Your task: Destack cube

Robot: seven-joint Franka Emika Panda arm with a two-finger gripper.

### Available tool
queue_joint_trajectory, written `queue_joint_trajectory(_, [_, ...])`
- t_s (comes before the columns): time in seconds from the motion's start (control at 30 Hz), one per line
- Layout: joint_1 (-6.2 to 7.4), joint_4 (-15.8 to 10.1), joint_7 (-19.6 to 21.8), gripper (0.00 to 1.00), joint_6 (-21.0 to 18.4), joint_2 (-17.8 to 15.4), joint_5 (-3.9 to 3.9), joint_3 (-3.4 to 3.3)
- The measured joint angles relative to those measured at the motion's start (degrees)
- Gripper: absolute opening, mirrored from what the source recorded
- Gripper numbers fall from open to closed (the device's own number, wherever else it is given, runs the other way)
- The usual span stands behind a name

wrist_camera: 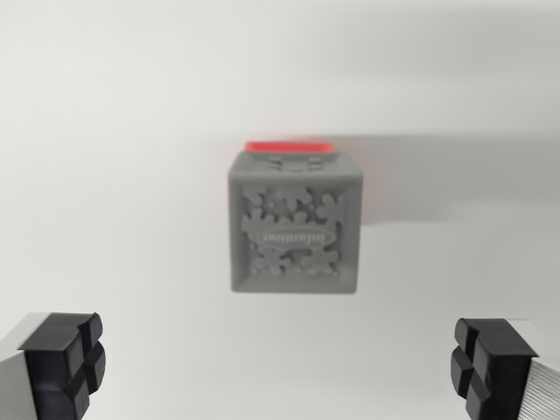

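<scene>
As the wrist camera looked straight down, the grey cube (296,222) sat just above the centre of the frame, its top face a relief of gear shapes with a lettered band I could not read through the blur. Behind its upper edge a strip of red cube (290,145) peeked out, so the grey one appeared to be stacked on the red, nearly hiding it. A soft shadow fell to the right across the white table (114,131).

Down in the two bottom corners stood the black fingertips (63,361), one at lower left, one at lower right, spread wide with nothing between them: the gripper (278,367) was open and empty, and well apart from the stack.

How to do it well, to my eye? The cube lay above the line joining the two pads, so the arm would need to shift toward the top of the frame until the grey block sat squarely between them. The cube's sides looked roughly parallel to the pads, so little wrist twist seemed called for. Then descend only as far as the grey cube's side walls and stop short of the red one, or both might come up together. Close evenly, lift straight up, and set it down on bare table away from the red block.
</scene>
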Motion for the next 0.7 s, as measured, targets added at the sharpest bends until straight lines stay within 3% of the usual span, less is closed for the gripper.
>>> queue_joint_trajectory(0.1, [-0.14, -0.6, -0.6, 1.0, 1.4, 0.5, 0.04, -0.26])
queue_joint_trajectory(0.2, [-0.07, -0.7, -1.1, 1.0, 3.7, 2.8, 0.59, -0.26])
queue_joint_trajectory(0.37, [0.05, -1.0, -2.1, 1.0, 7.4, 6.7, 2.05, -0.16])
queue_joint_trajectory(0.7, [0.06, -1.0, -5.0, 1.0, 13.8, 13.2, 5.94, 0.65])
